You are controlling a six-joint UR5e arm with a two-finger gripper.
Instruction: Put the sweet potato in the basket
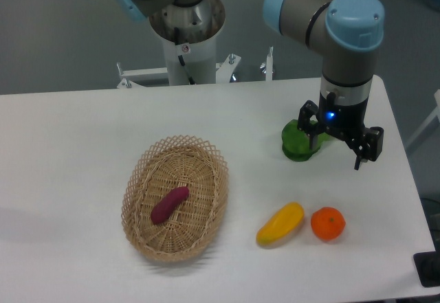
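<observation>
One potato (169,205) lies inside the basket (141,179), on its woven floor, slanted with its upper end toward the far right and its lower end toward the near left. It is magenta-purple and touches nothing but the wicker. The basket sits on the white table (69,145), left of the middle and closer to the near edge than the far one, its long axis running roughly near to far.

The claw (338,145) hangs over the right part of the table, near the right edge, with its two dark fingers (361,153) spread apart and nothing between them. It is well apart from the basket. A blue light glows on the wrist just above it.

Behind the claw's left finger lies a green leafy vegetable (297,145), partly hidden by the claw; whether they touch cannot be told. Toward the near right corner rest a yellow fruit (280,223) and a round orange (328,223), just beside each other, the yellow one on the left and slanted. Both lie right of the basket and clear of it.

The arm's base (187,25) stands beyond the far edge of the table.
</observation>
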